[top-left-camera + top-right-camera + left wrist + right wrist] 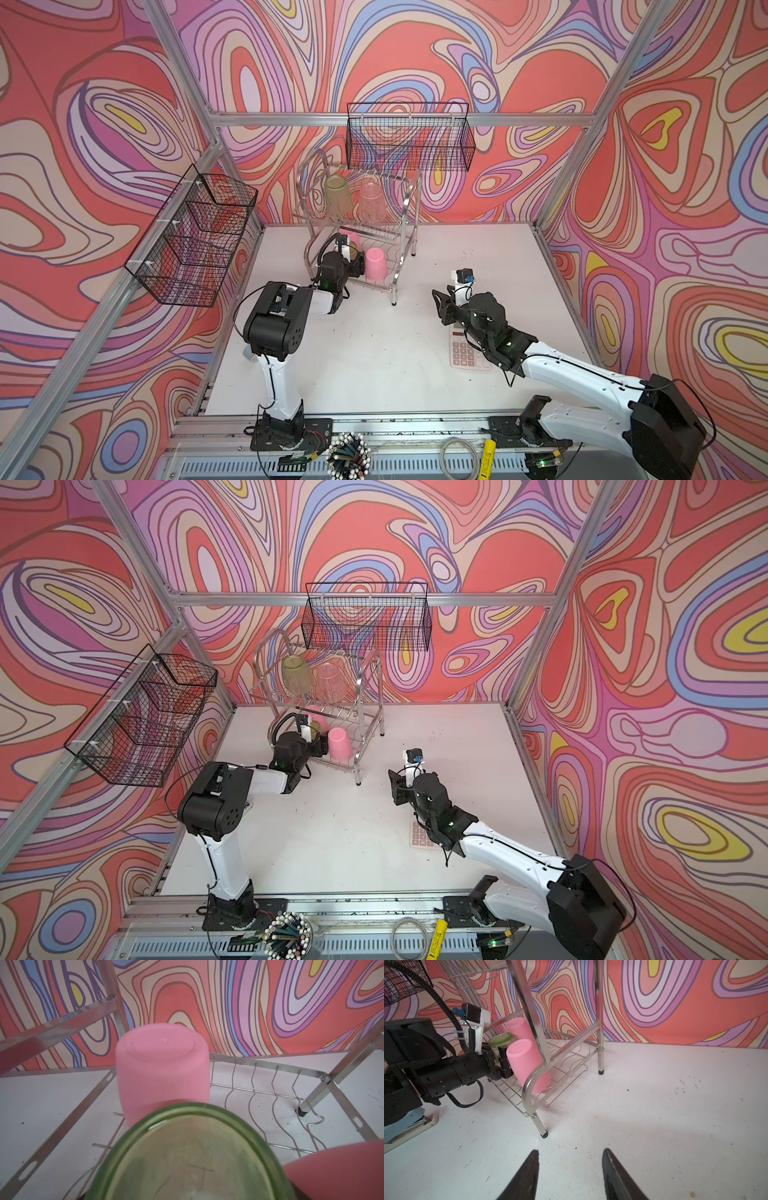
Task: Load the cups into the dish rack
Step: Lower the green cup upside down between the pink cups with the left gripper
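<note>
Green translucent plastic close before left wrist camera: lower green cup (187, 1157), base seemingly up, long axis tilted off upright, on lower tier of dish rack (395, 286), centre-left in both top views, pinched by left end effector (497, 1060). Just right, front pink cup (376, 264), opaque, inverted; rear pink cup (519, 1028) behind. Upper tier: upper green cup (337, 194) and clear ribbed cup (371, 203), mouths down. Right of centre, right end effector (571, 1152) spread, empty, above counter (374, 353); calculator (461, 353) under that arm.

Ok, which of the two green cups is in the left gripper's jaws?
The green cup on the dish rack's lower tier, between two pink cups; the other green one sits untouched on the upper tier.
</note>
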`<act>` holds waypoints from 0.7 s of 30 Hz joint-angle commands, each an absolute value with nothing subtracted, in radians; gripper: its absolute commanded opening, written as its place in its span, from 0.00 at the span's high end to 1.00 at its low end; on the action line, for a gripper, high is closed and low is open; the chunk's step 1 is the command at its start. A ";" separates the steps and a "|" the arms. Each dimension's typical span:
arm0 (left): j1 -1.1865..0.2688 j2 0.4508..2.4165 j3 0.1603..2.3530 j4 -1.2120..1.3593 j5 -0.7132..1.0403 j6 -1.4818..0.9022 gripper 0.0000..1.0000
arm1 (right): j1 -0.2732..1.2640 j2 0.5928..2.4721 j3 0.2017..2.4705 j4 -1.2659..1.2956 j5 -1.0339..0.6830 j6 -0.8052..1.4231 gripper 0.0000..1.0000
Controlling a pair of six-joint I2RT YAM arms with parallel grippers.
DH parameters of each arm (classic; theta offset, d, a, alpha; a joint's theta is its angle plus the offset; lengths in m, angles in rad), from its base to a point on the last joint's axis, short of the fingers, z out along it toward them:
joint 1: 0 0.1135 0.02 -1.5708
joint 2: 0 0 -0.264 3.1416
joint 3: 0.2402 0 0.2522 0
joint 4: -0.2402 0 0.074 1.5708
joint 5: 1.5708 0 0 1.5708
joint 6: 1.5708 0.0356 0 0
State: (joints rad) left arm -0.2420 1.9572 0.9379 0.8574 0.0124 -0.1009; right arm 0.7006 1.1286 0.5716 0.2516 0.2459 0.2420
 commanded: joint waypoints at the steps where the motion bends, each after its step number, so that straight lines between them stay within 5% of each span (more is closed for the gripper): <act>1: -0.238 1.977 0.965 0.911 0.031 -0.097 0.18 | 0.693 1.135 0.565 0.271 0.243 0.245 0.49; 21: -0.238 1.983 0.966 0.906 0.018 -0.103 0.09 | 0.678 1.156 0.574 0.281 0.225 0.244 0.49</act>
